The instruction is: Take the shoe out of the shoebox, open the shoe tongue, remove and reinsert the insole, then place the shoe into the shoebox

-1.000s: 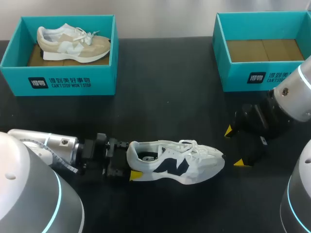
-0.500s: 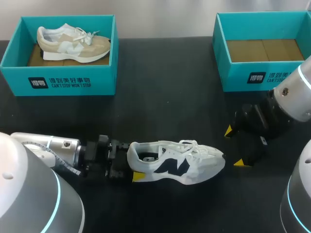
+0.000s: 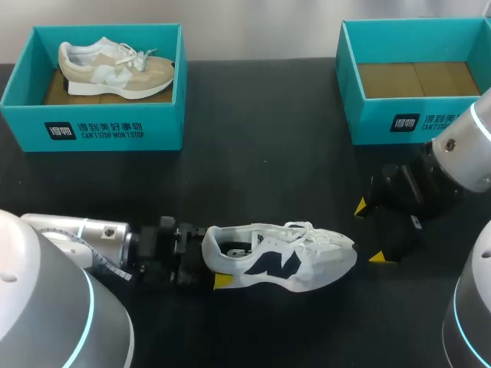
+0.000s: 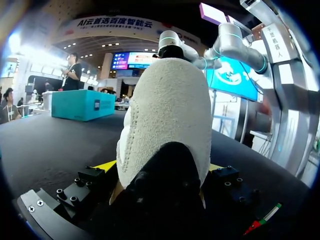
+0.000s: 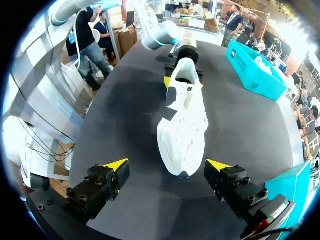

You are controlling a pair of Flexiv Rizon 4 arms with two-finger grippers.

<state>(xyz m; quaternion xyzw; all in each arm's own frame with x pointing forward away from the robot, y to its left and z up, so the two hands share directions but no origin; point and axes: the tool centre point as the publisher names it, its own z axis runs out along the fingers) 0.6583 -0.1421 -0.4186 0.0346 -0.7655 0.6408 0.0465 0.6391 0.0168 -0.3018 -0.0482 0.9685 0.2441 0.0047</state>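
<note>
As the left arm creeps rightward along the table's front edge, the left gripper seats deeper on the heel of the shoe, nudging it slightly; fingers stand open at both heel sides. Right gripper unmoved, spread wide off the toe. Shoe is out of the shoebox at the right rear corner; heel is not yet anchored for tongue work.
</note>
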